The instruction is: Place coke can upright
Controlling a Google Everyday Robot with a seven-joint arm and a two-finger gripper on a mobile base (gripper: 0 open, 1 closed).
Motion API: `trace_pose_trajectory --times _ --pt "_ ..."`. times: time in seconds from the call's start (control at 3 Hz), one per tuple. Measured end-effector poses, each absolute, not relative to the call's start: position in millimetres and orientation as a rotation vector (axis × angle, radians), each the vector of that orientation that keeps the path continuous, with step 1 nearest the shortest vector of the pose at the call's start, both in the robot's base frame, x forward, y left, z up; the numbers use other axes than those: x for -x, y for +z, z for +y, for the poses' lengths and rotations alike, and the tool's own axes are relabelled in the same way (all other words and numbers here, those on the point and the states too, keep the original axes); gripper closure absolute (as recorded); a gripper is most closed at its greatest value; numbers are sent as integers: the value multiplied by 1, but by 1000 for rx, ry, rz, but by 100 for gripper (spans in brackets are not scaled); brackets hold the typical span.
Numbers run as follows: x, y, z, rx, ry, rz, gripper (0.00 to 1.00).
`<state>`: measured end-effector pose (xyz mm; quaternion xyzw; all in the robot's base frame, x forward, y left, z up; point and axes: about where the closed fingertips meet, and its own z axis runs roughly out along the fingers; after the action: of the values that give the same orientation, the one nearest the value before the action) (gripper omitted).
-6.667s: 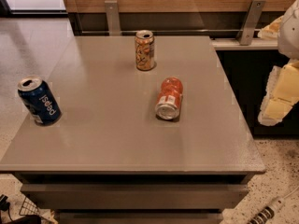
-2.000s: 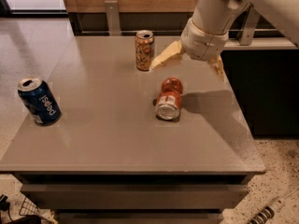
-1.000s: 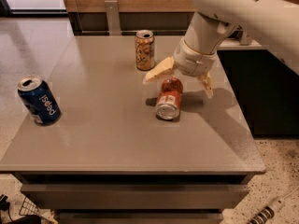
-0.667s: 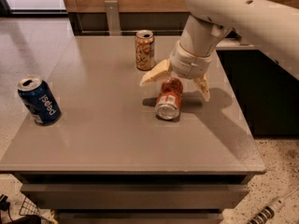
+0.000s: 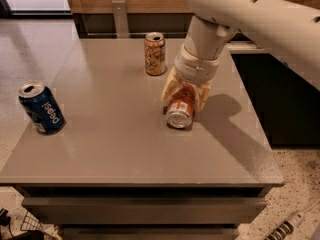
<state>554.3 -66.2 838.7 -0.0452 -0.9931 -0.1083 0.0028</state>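
The coke can [image 5: 180, 112] lies on its side near the middle-right of the grey table [image 5: 110, 149], silver top facing the front edge. My gripper [image 5: 185, 95] has come down from above over the can's rear half. Its cream fingers [image 5: 168, 88] stand on both sides of the can and are still closing, not yet closed on it. The can still rests on the table. The white arm [image 5: 250, 14] reaches in from the upper right and hides the can's far end.
An orange-tan patterned can [image 5: 155, 53] stands upright just behind and left of the gripper. A blue Pepsi can [image 5: 42, 108] stands at the table's left edge. A metal post [image 5: 120, 17] rises behind the table. A cable end [image 5: 281, 229] lies on the floor at lower right.
The gripper has come down onto the lying coke can, and its fingers are drawing in from a wide spread around the can's sides. The cans have not moved.
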Motion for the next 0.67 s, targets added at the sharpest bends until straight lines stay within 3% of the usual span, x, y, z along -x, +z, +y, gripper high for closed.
trace_pose_trajectory --times 0.33,0.67 --pt "-554 839 -66 140 -341 -3116 64" --pt "-554 838 -65 138 -343 -3119 95"
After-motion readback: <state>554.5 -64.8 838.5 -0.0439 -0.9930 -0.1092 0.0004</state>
